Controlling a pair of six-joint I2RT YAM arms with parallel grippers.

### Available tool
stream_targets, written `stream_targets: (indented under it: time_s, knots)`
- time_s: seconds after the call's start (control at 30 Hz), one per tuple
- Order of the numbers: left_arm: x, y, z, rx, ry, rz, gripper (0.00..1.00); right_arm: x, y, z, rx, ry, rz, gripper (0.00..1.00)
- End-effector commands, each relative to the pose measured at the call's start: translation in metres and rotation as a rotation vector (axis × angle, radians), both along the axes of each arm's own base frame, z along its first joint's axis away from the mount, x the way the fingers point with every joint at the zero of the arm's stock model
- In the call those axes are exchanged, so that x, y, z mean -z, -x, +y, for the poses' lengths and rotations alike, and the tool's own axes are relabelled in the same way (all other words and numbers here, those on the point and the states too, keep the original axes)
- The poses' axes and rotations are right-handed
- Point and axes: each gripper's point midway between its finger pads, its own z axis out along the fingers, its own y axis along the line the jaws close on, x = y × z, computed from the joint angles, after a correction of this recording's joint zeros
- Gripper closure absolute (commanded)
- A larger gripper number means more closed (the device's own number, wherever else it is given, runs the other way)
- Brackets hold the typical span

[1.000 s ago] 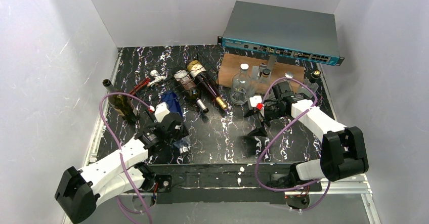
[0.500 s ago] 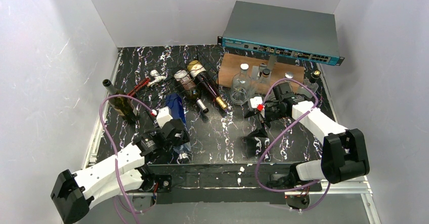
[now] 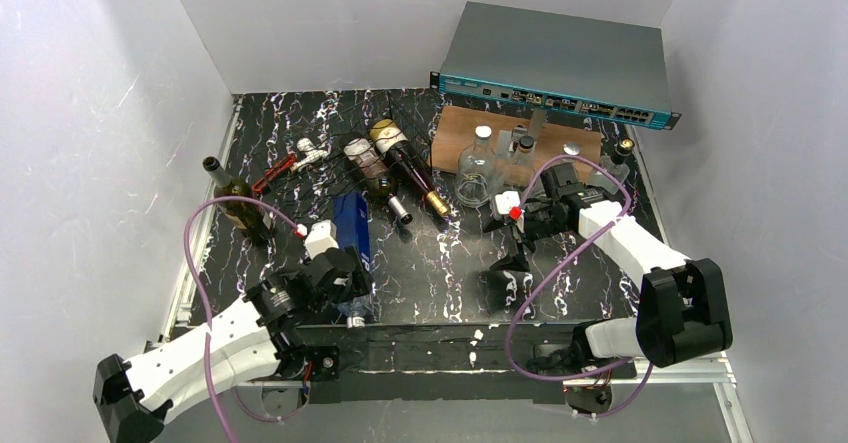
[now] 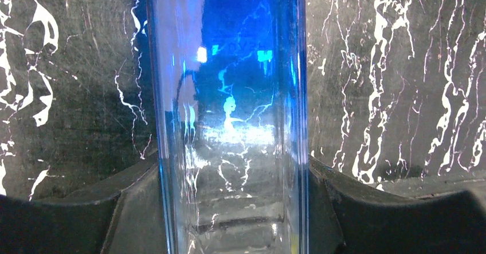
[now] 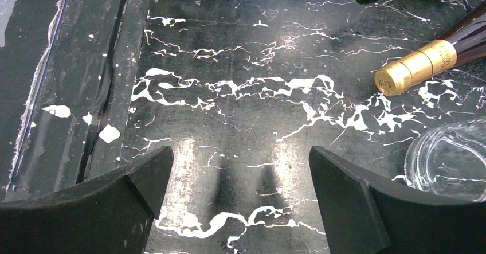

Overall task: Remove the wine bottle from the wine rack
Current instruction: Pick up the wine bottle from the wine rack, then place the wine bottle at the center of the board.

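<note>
Clamped on the blue bottle (image 3: 351, 225) with the left fingers (image 4: 114, 219), one on each flank of the glass, tight against it in the left wrist view. No gap on either side, so a firm hold by the look of it.

Bottle well clear of the wine rack (image 3: 410, 128), out on the rack's near side and pointing lengthwise away from it. Hard to say whether resting on the table (image 3: 440, 263) or carried just above it.

Over on the other arm: right fingers (image 5: 103, 208) spread wide, nothing between them, hanging over bare table to the right of the rack's near end. Close by, the gold-capped bottle (image 3: 405, 168), lying in the rack with a second dark bottle (image 3: 368, 171) beside it.

Reads as the lift-off itself done and the set-down in hand. Next up, probably: lower until the glass lies flat on the table, near side of the rack, then ease the left fingers apart. Needs a slow release and a straight withdrawal, since even flat-sided glass can shift at a nudge. No call for the right arm unless the bottle starts to wander.
</note>
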Motion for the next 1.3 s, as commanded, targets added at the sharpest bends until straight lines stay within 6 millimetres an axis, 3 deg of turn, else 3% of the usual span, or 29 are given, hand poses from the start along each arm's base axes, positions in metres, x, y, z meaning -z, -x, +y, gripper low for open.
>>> stream_targets:
  time_s: [0.0, 0.37, 0.97, 1.27]
  knots:
    - [-0.058, -0.030, 0.002, -0.104, 0.110, -0.226, 1.00, -0.007, 0.002, 0.002, -0.010, -0.034, -0.024, 0.02]
    - [-0.056, -0.007, -0.007, 0.003, 0.159, -0.151, 1.00, -0.011, 0.004, 0.003, -0.015, -0.046, -0.035, 0.01]
    - [-0.076, 0.035, -0.039, 0.214, 0.225, 0.070, 1.00, -0.016, 0.014, 0.008, -0.066, -0.062, -0.057, 0.02]
    - [-0.083, 0.060, -0.062, 0.319, 0.276, 0.235, 1.00, -0.016, 0.030, 0.022, -0.143, -0.065, -0.070, 0.02]
